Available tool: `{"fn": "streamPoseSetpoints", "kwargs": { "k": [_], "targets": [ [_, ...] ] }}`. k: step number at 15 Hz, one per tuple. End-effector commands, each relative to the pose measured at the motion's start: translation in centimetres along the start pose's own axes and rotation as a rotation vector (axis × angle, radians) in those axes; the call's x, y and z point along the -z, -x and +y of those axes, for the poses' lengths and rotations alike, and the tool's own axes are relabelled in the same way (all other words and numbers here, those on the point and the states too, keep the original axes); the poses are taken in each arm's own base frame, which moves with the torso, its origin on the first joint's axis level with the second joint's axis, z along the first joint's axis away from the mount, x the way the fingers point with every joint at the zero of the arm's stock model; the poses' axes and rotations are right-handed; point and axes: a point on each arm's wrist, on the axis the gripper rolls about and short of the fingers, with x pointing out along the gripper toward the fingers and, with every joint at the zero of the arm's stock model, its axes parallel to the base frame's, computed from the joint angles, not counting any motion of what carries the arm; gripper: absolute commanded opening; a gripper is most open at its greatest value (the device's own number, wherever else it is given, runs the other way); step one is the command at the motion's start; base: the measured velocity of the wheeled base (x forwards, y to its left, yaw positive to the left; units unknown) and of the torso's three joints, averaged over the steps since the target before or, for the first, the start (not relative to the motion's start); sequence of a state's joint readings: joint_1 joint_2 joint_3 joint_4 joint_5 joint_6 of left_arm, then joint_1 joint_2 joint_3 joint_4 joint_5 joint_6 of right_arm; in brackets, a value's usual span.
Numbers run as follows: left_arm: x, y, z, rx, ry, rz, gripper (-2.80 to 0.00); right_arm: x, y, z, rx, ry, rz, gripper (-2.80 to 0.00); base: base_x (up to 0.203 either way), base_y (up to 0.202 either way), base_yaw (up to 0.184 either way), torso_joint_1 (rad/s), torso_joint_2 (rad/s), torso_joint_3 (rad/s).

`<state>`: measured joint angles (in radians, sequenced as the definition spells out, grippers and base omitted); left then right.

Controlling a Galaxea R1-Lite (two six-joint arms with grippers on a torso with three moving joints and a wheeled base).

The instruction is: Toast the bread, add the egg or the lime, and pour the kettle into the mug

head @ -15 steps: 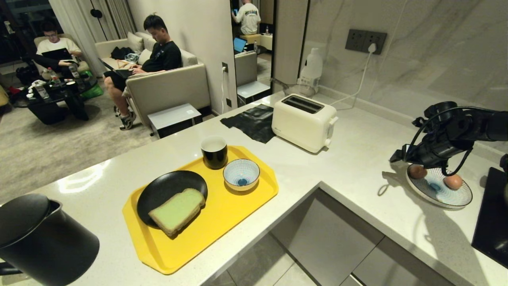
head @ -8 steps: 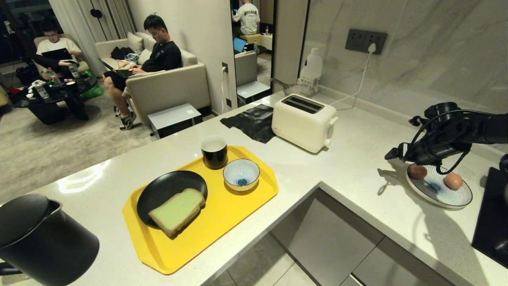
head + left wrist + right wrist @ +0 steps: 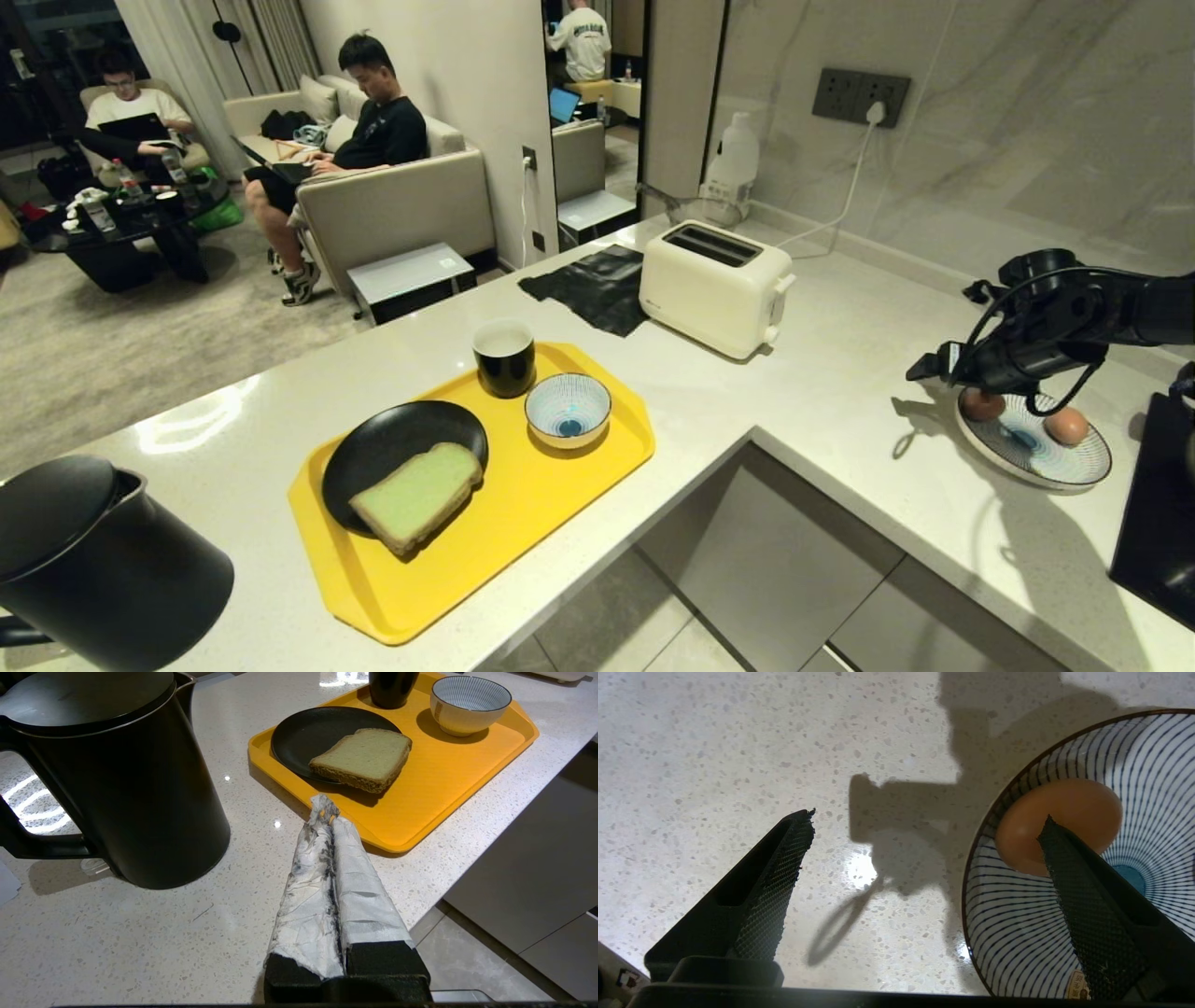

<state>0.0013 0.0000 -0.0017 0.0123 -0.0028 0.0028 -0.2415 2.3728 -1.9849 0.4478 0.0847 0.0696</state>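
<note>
The green-faced bread [image 3: 417,495] lies on a black plate [image 3: 373,448] on the yellow tray [image 3: 597,467]. The black mug [image 3: 504,357] stands at the tray's far edge. At the near left is the black kettle [image 3: 93,560]. Two brown eggs [image 3: 980,404] [image 3: 1065,426] rest in a striped dish [image 3: 1036,457] on the right. My right gripper [image 3: 929,815] hovers open at the dish's left rim. One of its fingers is over an egg [image 3: 1059,821] and the other over bare counter. My left gripper [image 3: 322,807] is shut and empty beside the kettle [image 3: 117,779]. No lime is in view.
A cream toaster [image 3: 714,287] stands behind the tray beside a black cloth [image 3: 593,285]. A small striped bowl [image 3: 568,409] sits on the tray by the mug. A black hob [image 3: 1158,504] lies to the right of the egg dish. People sit on sofas beyond the counter.
My right gripper has shifted slightly above the left rim of the egg dish and stays open. Nothing else has moved.
</note>
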Motion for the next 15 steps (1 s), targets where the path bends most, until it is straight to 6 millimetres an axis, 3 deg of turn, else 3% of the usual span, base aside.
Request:
{"fn": "streamPoseSetpoints", "kwargs": {
  "k": [1, 5, 11, 15],
  "targets": [
    [0.0, 0.0, 0.0, 0.000, 0.000, -0.003, -2.80, 0.2, -0.3, -0.7, 0.011, -0.010, 0.014, 0.00, 0.000, 0.000, 0.000, 0.000, 0.00, 0.000],
    [0.0, 0.0, 0.0, 0.000, 0.000, -0.003, -2.80, 1.0, 0.1, -2.5, 0.061, -0.039, 0.093, 0.00, 0.000, 0.000, 0.000, 0.000, 0.00, 0.000],
    [0.0, 0.0, 0.0, 0.000, 0.000, -0.003, -2.80, 0.1, 3.7, -5.0, 0.042, -0.098, 0.075, 0.00, 0.000, 0.000, 0.000, 0.000, 0.00, 0.000],
    [0.0, 0.0, 0.0, 0.000, 0.000, -0.003, -2.80, 0.3, 3.3, -5.3, 0.081, -0.090, 0.083, 0.00, 0.000, 0.000, 0.000, 0.000, 0.00, 0.000]
  ]
}}
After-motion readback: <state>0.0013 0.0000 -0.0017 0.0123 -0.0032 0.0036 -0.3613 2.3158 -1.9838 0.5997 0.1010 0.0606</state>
